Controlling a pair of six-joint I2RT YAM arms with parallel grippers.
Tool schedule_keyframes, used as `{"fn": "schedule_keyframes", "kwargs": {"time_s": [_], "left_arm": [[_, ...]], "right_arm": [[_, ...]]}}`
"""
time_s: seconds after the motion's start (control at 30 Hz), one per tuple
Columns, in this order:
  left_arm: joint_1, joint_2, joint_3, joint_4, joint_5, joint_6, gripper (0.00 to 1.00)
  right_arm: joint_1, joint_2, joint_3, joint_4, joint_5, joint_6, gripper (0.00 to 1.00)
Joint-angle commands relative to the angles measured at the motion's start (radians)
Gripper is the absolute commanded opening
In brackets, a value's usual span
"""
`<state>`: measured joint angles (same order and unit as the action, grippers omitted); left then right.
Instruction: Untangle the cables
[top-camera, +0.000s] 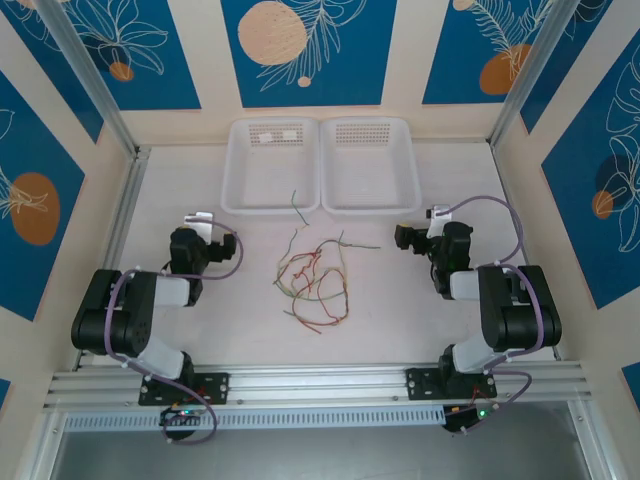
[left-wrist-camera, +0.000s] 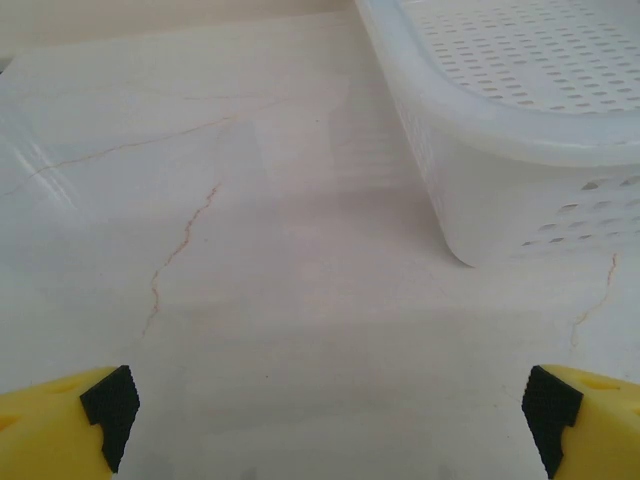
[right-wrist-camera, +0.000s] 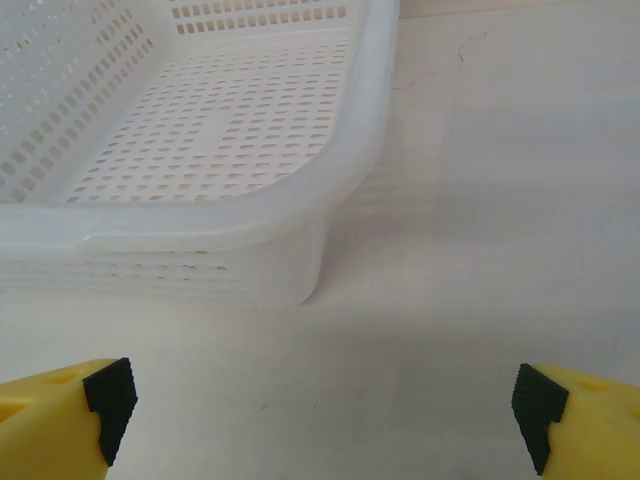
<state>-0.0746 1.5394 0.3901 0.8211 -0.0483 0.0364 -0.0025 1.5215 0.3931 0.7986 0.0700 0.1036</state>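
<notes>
Currently we see the cables (top-camera: 312, 280) tangled mid-table between the arms, near the left white basket (top-camera: 265, 170); left gripper (left-wrist-camera: 330, 420) and right gripper (right-wrist-camera: 325, 415) both spread wide, holding nothing.

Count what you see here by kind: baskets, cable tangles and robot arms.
Baskets: 2
Cable tangle: 1 (its single wires are too thin and crossed to count)
Arms: 2
Total: 5
</notes>
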Motion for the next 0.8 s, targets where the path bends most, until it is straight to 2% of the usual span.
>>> {"fn": "schedule_keyframes", "kwargs": {"time_s": [0.0,0.6,0.63,0.7,0.73,0.77], "left_arm": [[0.013,-0.003,0.016,0.001,0.027,0.008,1.00],[0.013,-0.012,0.012,0.018,0.025,0.012,1.00],[-0.001,-0.066,0.026,-0.059,0.017,0.029,1.00],[-0.041,-0.246,0.155,-0.409,-0.094,-0.022,1.00],[-0.050,-0.330,0.206,-0.551,-0.148,-0.106,1.00],[-0.055,-0.396,0.238,-0.625,-0.171,-0.192,0.97]], "right_arm": [[-0.004,0.002,0.024,0.009,-0.018,-0.007,0.99],[-0.007,-0.007,0.018,0.027,-0.022,0.001,0.99],[0.004,-0.068,0.020,-0.022,0.009,-0.001,0.99],[0.055,-0.265,0.070,-0.260,0.200,0.033,0.99],[0.054,-0.364,0.118,-0.406,0.281,0.165,0.99],[0.038,-0.436,0.171,-0.543,0.307,0.304,0.99]]}}
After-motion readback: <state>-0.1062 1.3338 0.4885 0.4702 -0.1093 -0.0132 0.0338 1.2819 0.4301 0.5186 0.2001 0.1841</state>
